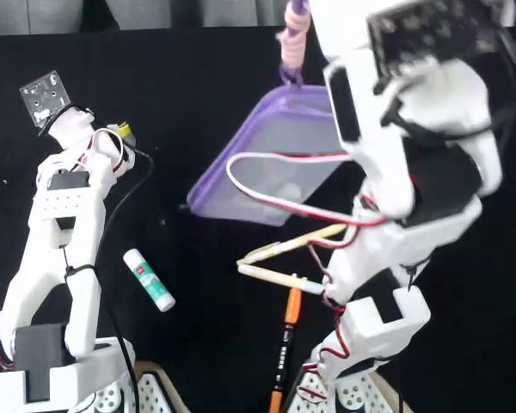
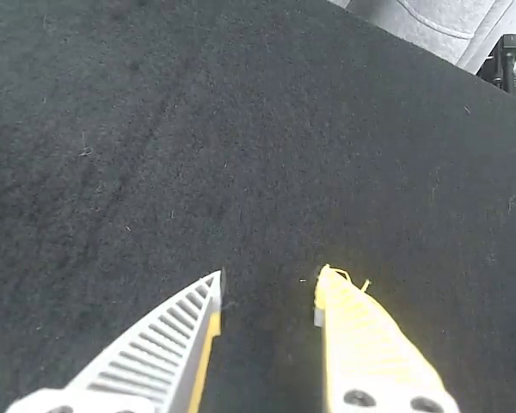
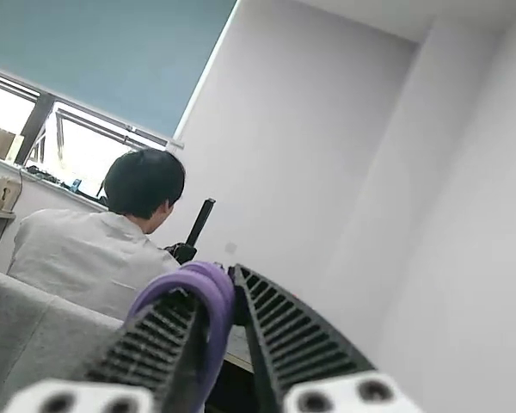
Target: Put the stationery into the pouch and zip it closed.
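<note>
Black table (image 1: 198,86) — right claw (image 3: 232,280) grips pouch (image 1: 284,129).

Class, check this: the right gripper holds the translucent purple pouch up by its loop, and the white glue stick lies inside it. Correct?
No. The high view shows the white glue stick lying on the black table, outside the translucent purple pouch. The right gripper does hold it up by its purple loop.
</note>
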`<state>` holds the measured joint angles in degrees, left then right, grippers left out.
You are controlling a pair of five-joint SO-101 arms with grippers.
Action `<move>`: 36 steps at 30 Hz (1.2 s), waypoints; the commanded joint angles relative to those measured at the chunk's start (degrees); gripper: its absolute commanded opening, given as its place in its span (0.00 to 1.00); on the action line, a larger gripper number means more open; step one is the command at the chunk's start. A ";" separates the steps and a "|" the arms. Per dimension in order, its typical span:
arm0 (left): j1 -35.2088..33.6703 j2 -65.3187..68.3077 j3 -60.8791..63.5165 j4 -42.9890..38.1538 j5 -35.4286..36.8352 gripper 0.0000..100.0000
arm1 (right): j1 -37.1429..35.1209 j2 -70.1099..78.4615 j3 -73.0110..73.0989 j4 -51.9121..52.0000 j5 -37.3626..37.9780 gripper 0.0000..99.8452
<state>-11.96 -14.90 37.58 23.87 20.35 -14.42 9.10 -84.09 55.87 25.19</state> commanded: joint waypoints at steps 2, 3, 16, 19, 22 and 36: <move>-0.40 -0.97 -0.48 -1.05 0.00 0.18 | 1.49 -1.98 5.14 -4.75 4.66 0.01; -0.40 -0.97 -0.48 -1.05 0.00 0.18 | 1.49 -1.98 5.49 -4.75 5.10 0.01; -0.40 -0.97 -0.48 -1.23 0.00 0.18 | 1.49 -1.54 6.20 -5.71 13.27 0.01; -0.40 -0.97 -0.48 -1.23 0.00 0.18 | 1.49 -1.54 6.11 -3.08 13.71 0.01; -0.40 -0.97 -0.40 -1.23 0.00 0.18 | 1.32 -1.54 6.20 -1.76 13.45 0.01; -1.01 -0.97 -0.57 -1.23 0.00 0.18 | -9.85 1.27 7.69 5.89 13.27 0.01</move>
<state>-12.31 -14.90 37.58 23.87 20.35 -20.84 9.19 -77.32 62.64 38.29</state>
